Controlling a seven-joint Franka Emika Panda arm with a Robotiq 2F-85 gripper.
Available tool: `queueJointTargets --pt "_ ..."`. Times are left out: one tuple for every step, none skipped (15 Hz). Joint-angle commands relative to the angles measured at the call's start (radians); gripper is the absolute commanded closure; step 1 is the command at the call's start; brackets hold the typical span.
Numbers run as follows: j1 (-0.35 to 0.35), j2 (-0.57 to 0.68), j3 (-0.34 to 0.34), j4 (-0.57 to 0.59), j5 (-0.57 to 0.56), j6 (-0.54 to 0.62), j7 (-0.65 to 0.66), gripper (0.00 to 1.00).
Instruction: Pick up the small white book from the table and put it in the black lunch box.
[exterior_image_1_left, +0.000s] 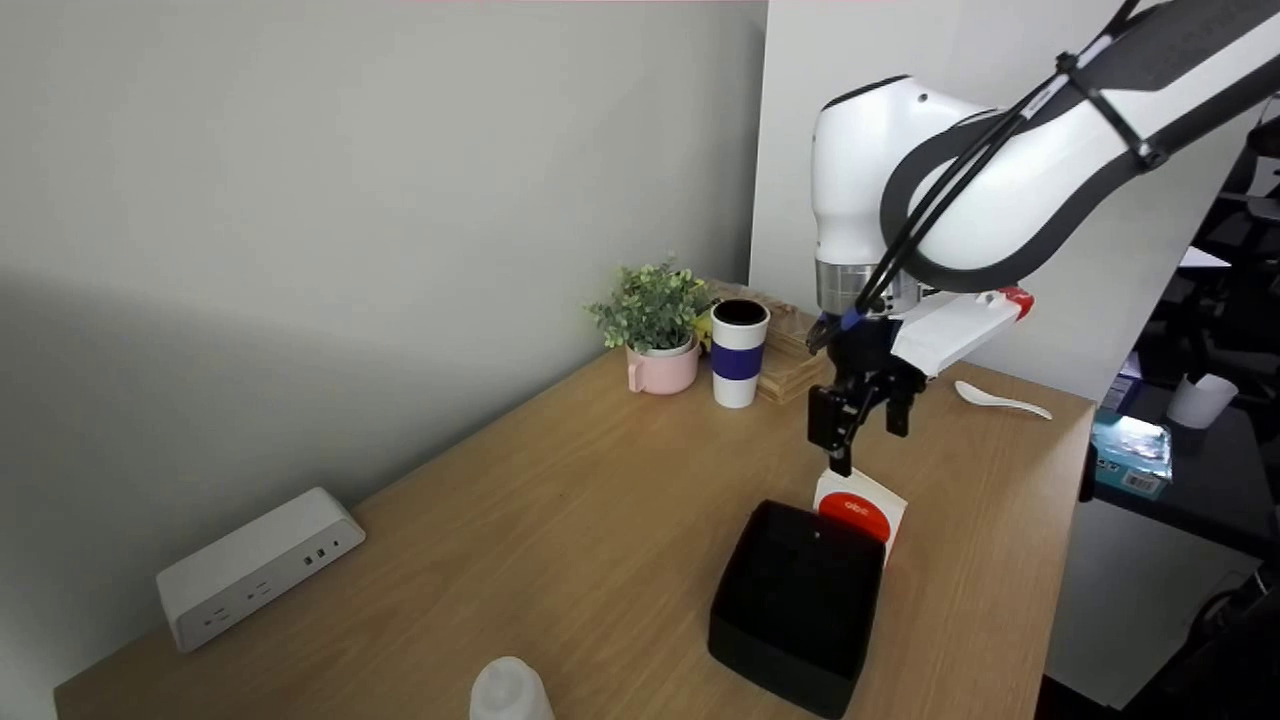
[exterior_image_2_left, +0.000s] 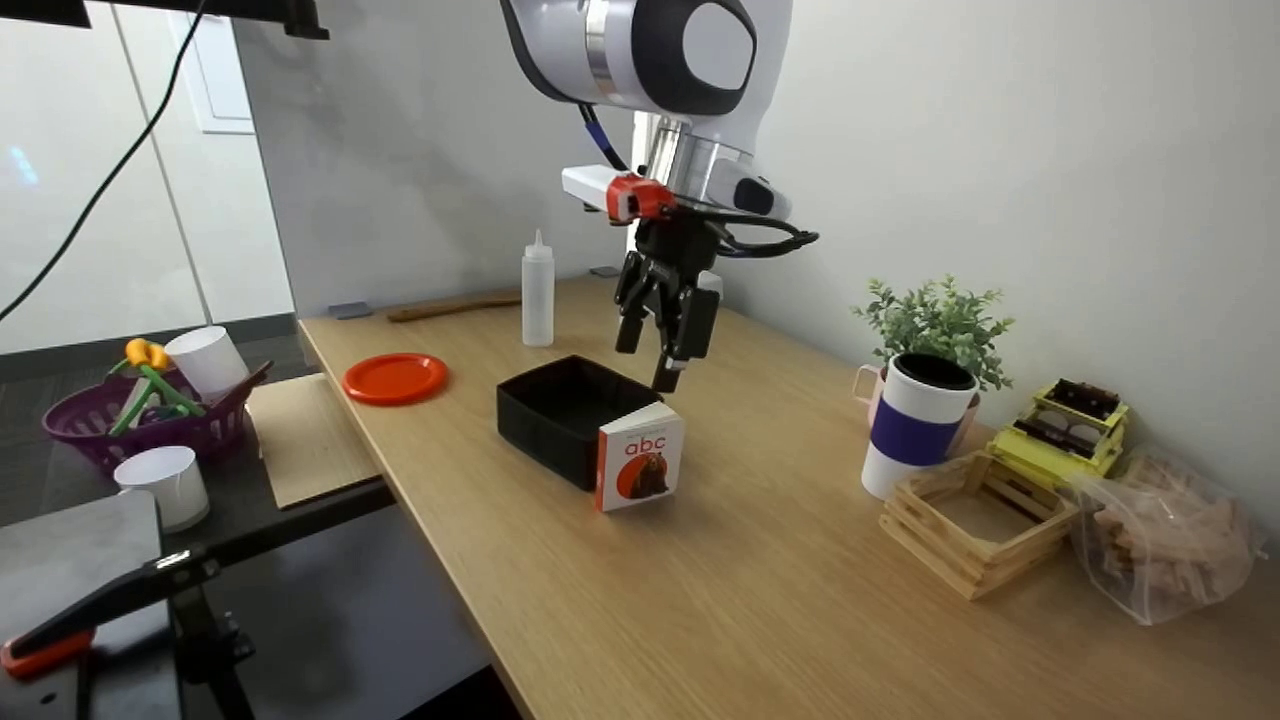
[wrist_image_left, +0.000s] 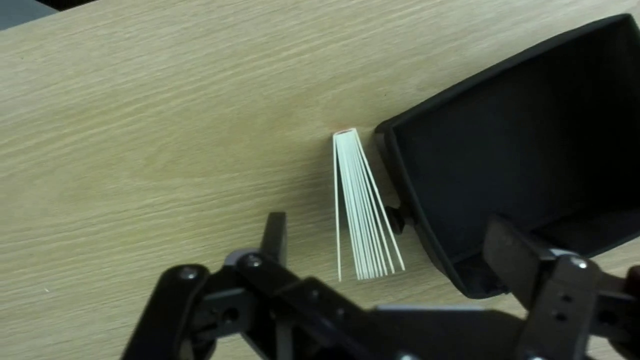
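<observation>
The small white book (exterior_image_1_left: 860, 515) stands upright on the table, its pages slightly fanned, in an exterior view (exterior_image_2_left: 640, 462). The wrist view shows its page edges from above (wrist_image_left: 364, 210). The black lunch box (exterior_image_2_left: 540, 447) stands open-topped right beside it, also in an exterior view (exterior_image_1_left: 775, 672) and the wrist view (wrist_image_left: 500, 150). A small knob on the box's end wall is close to the book's cover; I cannot tell whether they touch. My gripper (exterior_image_1_left: 868, 445) is open and empty above the book, also in an exterior view (exterior_image_2_left: 648, 362). In the wrist view its fingers (wrist_image_left: 385, 235) are wide apart; one overlaps the box.
A clear squeeze bottle (exterior_image_2_left: 538, 295) and a red plate (exterior_image_2_left: 396, 379) stand beyond the box. A white cup with a purple band (exterior_image_2_left: 915, 425), a plant (exterior_image_1_left: 650, 310), a wooden crate (exterior_image_2_left: 965, 570) and a spoon (exterior_image_1_left: 1000, 400) are elsewhere. A white power strip (exterior_image_1_left: 260, 570) lies by the wall.
</observation>
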Motion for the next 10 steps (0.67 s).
queueJointTargets --pt "-0.015 -0.004 -0.006 -0.002 -0.008 0.007 -0.045 0.00" --pt "-0.028 0.008 0.003 0.013 -0.003 0.011 -0.097 0.00" --pt "-0.036 0.016 0.009 0.023 -0.002 0.011 -0.140 0.00" --pt "-0.047 0.028 0.019 0.038 0.004 0.007 -0.199 0.00" --pt "-0.055 0.037 0.027 0.050 0.007 0.005 -0.254 0.00" --pt "-0.063 0.047 0.035 0.063 0.011 0.002 -0.304 0.00" --pt "-0.069 0.058 0.043 0.077 0.013 -0.003 -0.347 0.00" --pt "-0.074 0.073 0.048 0.093 0.013 -0.007 -0.385 0.00" --pt "-0.079 0.086 0.054 0.108 0.014 -0.012 -0.418 0.00" --pt "-0.085 0.104 0.061 0.126 0.017 -0.019 -0.448 0.00"
